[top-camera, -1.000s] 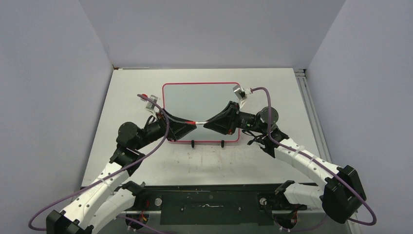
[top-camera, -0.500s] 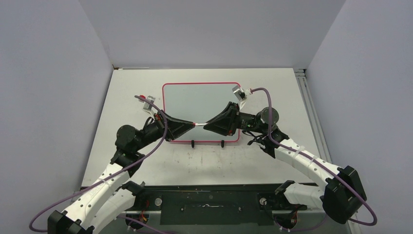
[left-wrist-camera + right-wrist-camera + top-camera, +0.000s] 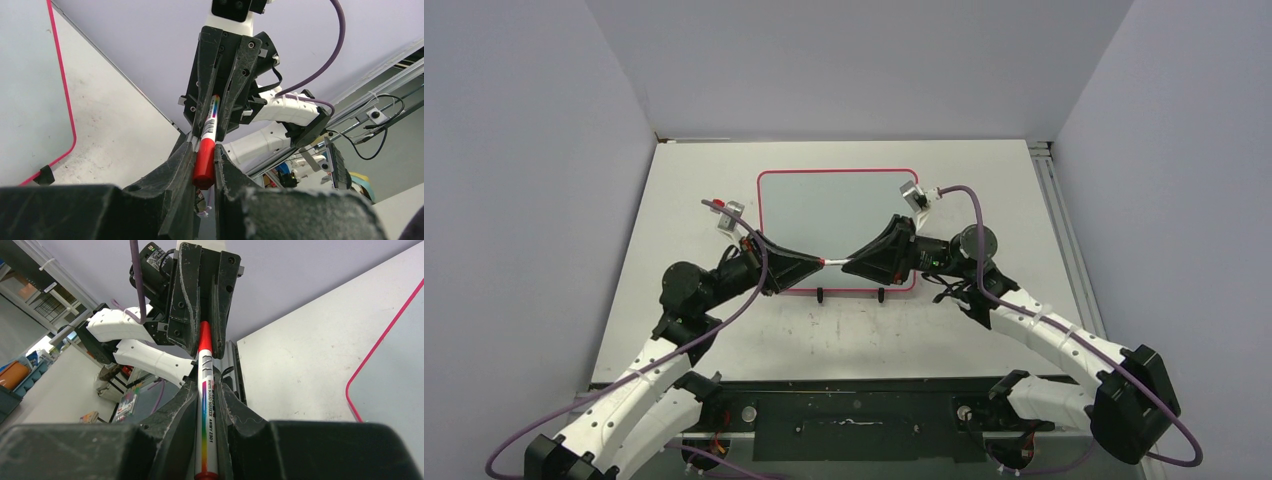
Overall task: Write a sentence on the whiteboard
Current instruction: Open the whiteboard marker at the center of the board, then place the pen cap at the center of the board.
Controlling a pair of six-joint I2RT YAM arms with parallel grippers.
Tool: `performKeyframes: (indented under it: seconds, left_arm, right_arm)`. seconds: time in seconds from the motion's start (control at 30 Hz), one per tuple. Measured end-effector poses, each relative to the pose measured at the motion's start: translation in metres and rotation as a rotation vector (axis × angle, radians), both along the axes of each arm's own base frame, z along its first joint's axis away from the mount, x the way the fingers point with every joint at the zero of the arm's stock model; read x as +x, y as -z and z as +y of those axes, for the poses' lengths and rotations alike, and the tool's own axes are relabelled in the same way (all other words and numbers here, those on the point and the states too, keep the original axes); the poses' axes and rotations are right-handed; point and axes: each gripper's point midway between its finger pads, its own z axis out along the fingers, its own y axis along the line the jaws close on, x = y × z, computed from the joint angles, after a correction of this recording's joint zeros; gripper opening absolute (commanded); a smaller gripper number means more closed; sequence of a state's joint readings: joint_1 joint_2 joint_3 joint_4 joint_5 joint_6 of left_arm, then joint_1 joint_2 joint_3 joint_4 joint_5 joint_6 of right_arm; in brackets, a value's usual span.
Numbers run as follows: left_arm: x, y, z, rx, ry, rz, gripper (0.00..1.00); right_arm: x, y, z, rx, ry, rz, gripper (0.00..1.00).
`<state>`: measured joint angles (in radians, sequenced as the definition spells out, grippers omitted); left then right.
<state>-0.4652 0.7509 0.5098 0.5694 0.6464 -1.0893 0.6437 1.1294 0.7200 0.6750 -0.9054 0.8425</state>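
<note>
Left jaws pinched tight on red cap (image 3: pixel 204 165) of marker (image 3: pixel 834 260). Right jaws clamped on marker's white barrel (image 3: pixel 205 405). Marker held level between both, in front of whiteboard (image 3: pixel 834 200), which stands upright mid tabletop (image 3: pixel 694 190).

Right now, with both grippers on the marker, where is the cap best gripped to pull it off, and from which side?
Grip the red cap at the marker's left end, coming along its axis from the left. The right gripper clamps the white barrel in front of the whiteboard, so a straight pull apart should free the cap. The left gripper is shut on it.
</note>
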Motion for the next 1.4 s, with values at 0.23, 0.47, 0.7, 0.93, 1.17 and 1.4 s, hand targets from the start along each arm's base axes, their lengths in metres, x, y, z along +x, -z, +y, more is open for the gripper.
performKeyframes:
  seconds: [0.23, 0.47, 0.7, 0.93, 1.17, 1.4]
  left_arm:
    - [0.006, -0.002, 0.011, -0.006, -0.04, -0.008, 0.0]
    - [0.008, -0.012, 0.021, -0.03, -0.081, -0.046, 0.0]
    - [0.016, 0.008, 0.031, 0.073, -0.168, -0.061, 0.0]
    - [0.028, 0.079, 0.038, 0.327, -0.283, 0.065, 0.0]
    - [0.005, 0.197, 0.006, 0.536, -0.198, 0.294, 0.0]
    - [-0.006, 0.273, -0.018, 0.712, -0.146, 0.417, 0.0]
  right_arm:
    - [0.005, 0.0, -0.013, 0.009, 0.044, -0.001, 0.05]
    - [0.015, -0.01, -0.029, 0.032, 0.11, -0.027, 0.05]
    - [0.028, -0.001, -0.05, -0.041, 0.223, -0.035, 0.05]
    - [0.04, -0.006, -0.07, -0.112, 0.38, -0.101, 0.05]
    - [0.053, -0.005, -0.082, -0.138, 0.497, -0.115, 0.05]
    - [0.056, -0.003, -0.087, -0.152, 0.538, -0.116, 0.05]
